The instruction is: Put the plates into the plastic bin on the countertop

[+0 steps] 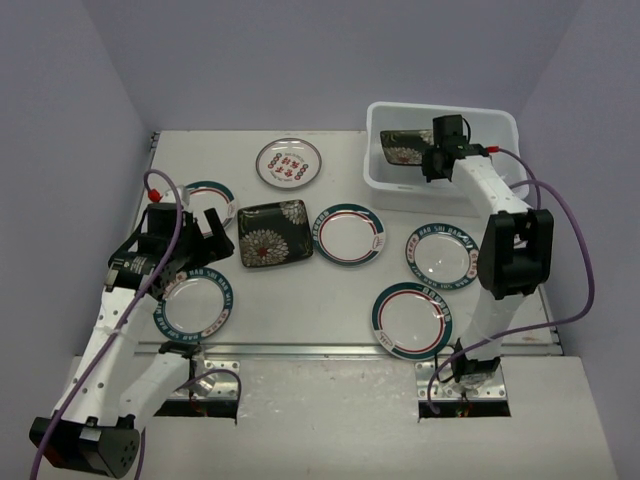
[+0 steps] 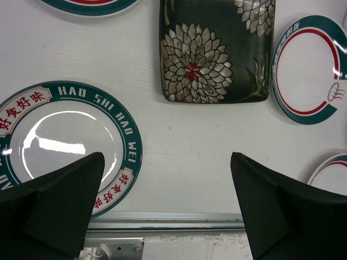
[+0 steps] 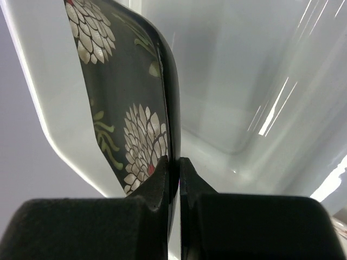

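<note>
Black floral plate [image 3: 122,103] pinched by right gripper [image 3: 173,162].

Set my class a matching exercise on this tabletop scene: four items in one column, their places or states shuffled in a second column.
1. red-patterned round plate
2. nearer square floral plate
3. farther square floral plate
4. left gripper

A. open, empty, above the countertop
B. pinched by the right gripper in the plastic bin's opening
C. flat, just left of a teal-rimmed plate
D. flat, far side, left of the bin

Pairs: 1-D, 2-C, 3-B, 4-A
</note>
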Robot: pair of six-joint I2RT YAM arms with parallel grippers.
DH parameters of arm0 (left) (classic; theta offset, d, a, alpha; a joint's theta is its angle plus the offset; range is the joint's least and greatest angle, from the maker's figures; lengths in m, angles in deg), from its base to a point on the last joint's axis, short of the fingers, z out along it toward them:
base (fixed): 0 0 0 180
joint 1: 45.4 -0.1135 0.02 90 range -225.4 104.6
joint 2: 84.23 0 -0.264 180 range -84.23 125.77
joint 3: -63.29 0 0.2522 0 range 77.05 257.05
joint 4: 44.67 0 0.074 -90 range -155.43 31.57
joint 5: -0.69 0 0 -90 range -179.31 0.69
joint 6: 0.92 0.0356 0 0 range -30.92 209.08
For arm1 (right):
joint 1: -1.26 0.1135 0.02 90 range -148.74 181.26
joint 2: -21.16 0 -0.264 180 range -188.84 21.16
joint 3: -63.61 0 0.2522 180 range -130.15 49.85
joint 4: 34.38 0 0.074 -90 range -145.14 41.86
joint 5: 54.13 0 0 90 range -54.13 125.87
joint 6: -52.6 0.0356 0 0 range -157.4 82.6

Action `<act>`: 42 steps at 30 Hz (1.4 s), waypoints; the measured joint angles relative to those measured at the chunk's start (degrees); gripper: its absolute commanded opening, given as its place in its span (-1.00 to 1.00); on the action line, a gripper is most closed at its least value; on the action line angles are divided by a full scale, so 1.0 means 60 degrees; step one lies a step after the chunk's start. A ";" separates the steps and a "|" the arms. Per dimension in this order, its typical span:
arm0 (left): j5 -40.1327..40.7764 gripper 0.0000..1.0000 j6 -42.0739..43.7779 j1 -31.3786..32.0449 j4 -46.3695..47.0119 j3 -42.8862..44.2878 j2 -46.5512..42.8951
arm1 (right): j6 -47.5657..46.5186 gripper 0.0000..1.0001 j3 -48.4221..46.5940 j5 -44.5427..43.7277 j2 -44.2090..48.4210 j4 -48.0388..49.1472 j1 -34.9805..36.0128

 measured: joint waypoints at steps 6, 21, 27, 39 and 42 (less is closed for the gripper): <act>-0.0042 1.00 -0.0020 0.0000 -0.0011 -0.0017 0.0002 | 0.0045 -1.00 -0.0520 -0.0166 -0.0736 -0.0051 0.0000; -0.0012 1.00 -0.0130 0.0000 -0.0039 -0.0066 0.0132 | 0.0851 0.55 -0.1578 0.0023 -0.1876 -0.0087 0.0000; 0.0179 1.00 -0.0534 0.0000 -0.0062 -0.0066 0.0921 | 0.0900 0.82 -0.2541 0.0189 -0.1876 -0.0676 0.0007; 0.0318 1.00 -0.0924 -0.0004 0.0651 0.0332 0.3982 | -0.1302 0.98 -0.1870 0.2185 -0.0514 0.0196 0.0000; 0.0107 1.00 -0.0864 -0.0006 0.1139 0.0493 0.4854 | -0.2560 0.98 -0.2540 0.3145 -0.0452 0.0473 0.0072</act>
